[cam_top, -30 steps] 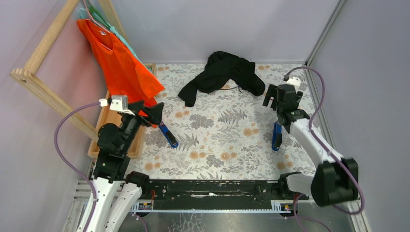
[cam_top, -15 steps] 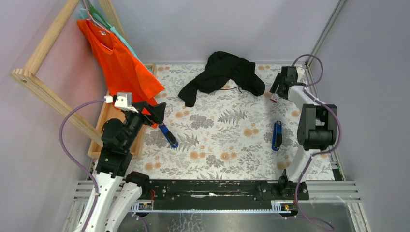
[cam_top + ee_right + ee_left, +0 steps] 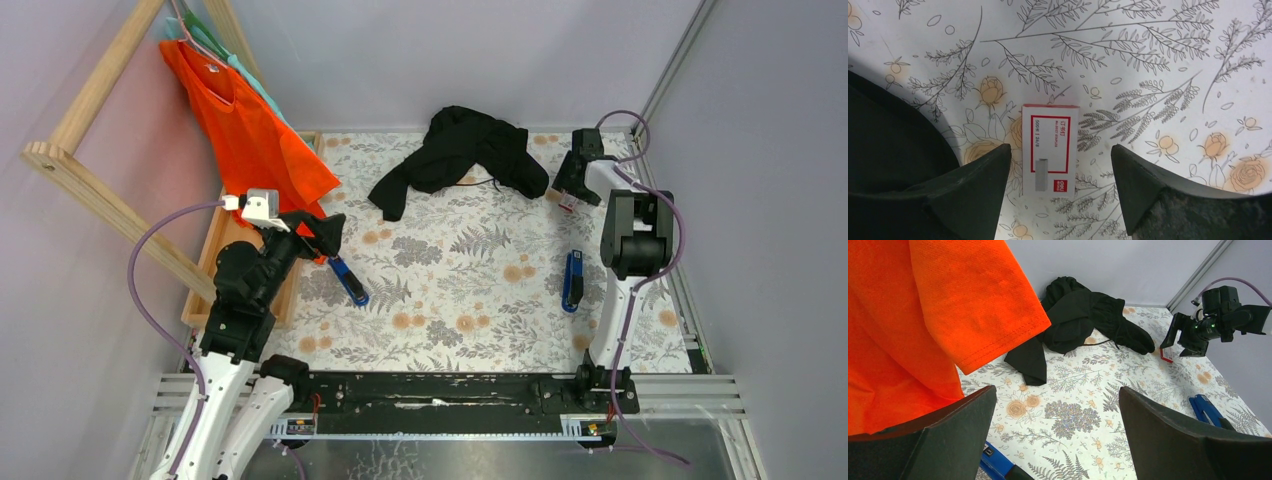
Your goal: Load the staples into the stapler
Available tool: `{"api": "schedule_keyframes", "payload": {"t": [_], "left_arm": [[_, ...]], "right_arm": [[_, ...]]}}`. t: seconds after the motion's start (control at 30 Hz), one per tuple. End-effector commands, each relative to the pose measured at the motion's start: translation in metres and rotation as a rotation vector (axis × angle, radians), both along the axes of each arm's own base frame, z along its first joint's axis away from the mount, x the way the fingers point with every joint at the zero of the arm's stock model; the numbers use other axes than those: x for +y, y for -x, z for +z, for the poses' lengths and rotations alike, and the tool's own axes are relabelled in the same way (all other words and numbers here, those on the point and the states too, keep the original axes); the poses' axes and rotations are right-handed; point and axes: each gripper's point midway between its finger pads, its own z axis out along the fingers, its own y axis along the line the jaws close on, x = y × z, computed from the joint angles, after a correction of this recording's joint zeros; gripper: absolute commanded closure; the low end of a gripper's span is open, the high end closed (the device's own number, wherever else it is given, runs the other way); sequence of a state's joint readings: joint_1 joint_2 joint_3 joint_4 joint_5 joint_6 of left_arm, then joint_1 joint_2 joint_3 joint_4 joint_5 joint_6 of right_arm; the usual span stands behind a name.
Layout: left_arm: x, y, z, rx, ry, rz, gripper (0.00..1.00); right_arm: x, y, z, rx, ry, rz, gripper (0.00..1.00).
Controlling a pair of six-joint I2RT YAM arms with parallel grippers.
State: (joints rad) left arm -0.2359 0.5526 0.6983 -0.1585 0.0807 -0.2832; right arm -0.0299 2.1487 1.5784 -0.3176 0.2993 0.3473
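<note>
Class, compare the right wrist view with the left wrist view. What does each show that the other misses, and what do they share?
Only the right wrist view: the staple box's printed top, flat between the open fingers of the right gripper, touching neither. Only the left wrist view: the orange shirt, a blue stapler and the open fingers of the left gripper. Both: the floral cloth, the black garment, and probably the box, a red-edged sliver under the right gripper in the left wrist view.

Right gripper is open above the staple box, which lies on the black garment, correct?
No. The right gripper is open above the staple box, but the box lies on the flowered table cover, beside the black garment; the right wrist view shows it.
</note>
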Motion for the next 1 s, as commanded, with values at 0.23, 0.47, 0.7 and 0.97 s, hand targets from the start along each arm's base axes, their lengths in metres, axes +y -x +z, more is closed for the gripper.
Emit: {"api": "schedule_keyframes", "payload": {"t": [0.23, 0.47, 0.7, 0.97], "left_arm": [[-0.002, 0.002, 0.003, -0.023, -0.016, -0.019, 0.00], [-0.003, 0.004, 0.005, -0.028, -0.013, -0.025, 0.00], [-0.004, 0.004, 0.004, -0.026, -0.013, -0.031, 0.00], [-0.007, 0.004, 0.003, -0.022, -0.014, -0.048, 0.00]], "right_arm": [[0.009, -0.001, -0.010, 0.059, -0.043, 0.047, 0.27], [0.011, -0.001, -0.015, 0.078, -0.060, 0.061, 0.38], [0.011, 0.010, -0.016, 0.089, -0.056, 0.080, 0.49], [0.025, 0.033, -0.006, 0.093, -0.108, 0.135, 0.55]]}}
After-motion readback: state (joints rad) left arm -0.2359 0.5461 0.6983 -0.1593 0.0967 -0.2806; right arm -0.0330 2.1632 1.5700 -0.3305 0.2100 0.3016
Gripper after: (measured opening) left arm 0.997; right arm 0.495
